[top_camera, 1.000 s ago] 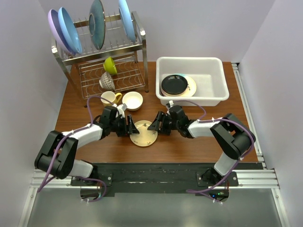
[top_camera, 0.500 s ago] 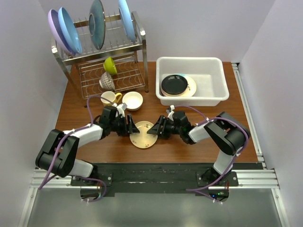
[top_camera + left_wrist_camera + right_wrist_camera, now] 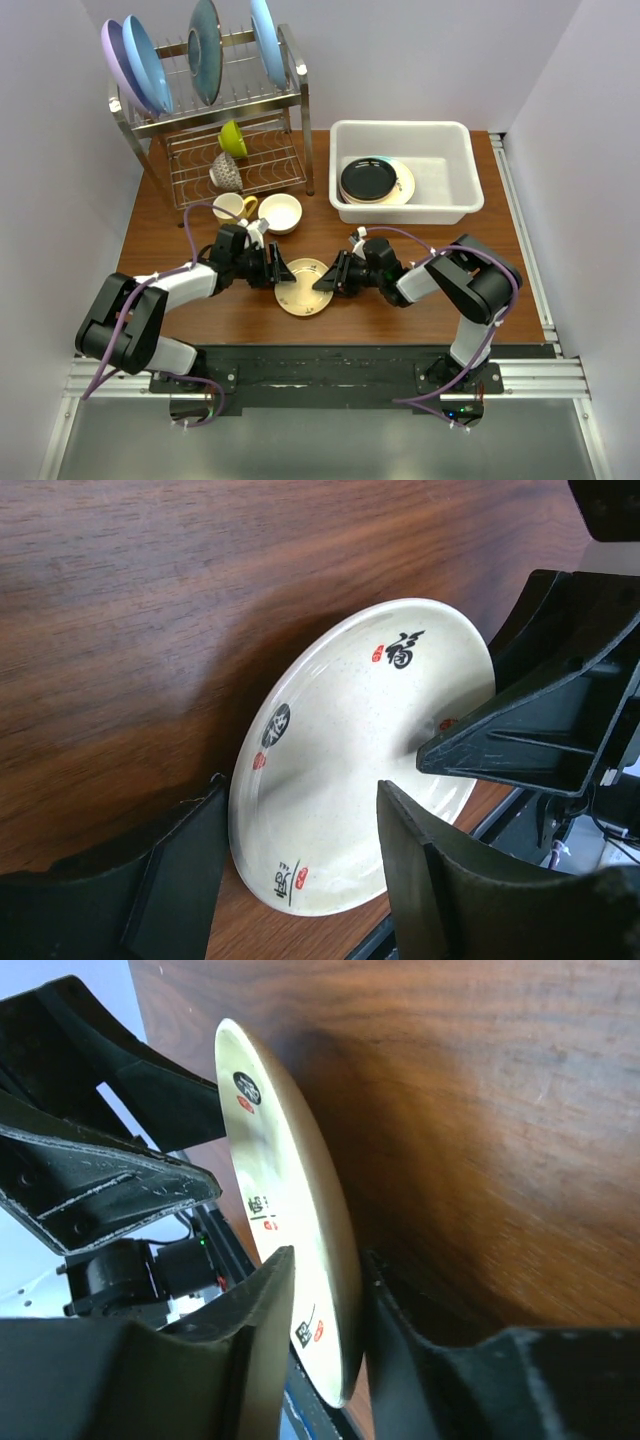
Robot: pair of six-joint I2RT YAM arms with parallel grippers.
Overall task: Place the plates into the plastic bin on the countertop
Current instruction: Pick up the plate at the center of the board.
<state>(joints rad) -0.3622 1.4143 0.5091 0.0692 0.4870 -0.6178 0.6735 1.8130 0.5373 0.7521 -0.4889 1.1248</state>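
Well, my right pincer (image 3: 325, 1260) is closing on the small cream plate (image 3: 270, 1160): one finger is at the plate's upper face and the other at its underside, with the rim between them. That side of the plate is tipped up off the desk (image 3: 500, 1110), and a dark shadow shows beneath it.

My left pincer (image 3: 300, 790) stands apart. Its two fingers sit wide to either side of the plate's opposite rim, and I cannot tell whether either one touches it. From this wrist the plate (image 3: 350, 740) shows a speckled cream face with small black and red marks around the border.

From above, the plate (image 3: 303, 290) sits in the middle of the desk (image 3: 320, 225), somewhat closer to the near edge than the far one. My left pincer (image 3: 277, 272) is at its left rim and my right pincer (image 3: 330, 280) at its right rim.

The plastic bin (image 3: 400, 126) stands at the far right corner of the desk. In its left end lies a glossy black plate (image 3: 368, 180) on top of a cream plate (image 3: 403, 185).

A steel wire rack (image 3: 240, 150) fills the far left corner, and a cream bowl (image 3: 280, 212) and a mug (image 3: 232, 207) sit just in front of it.
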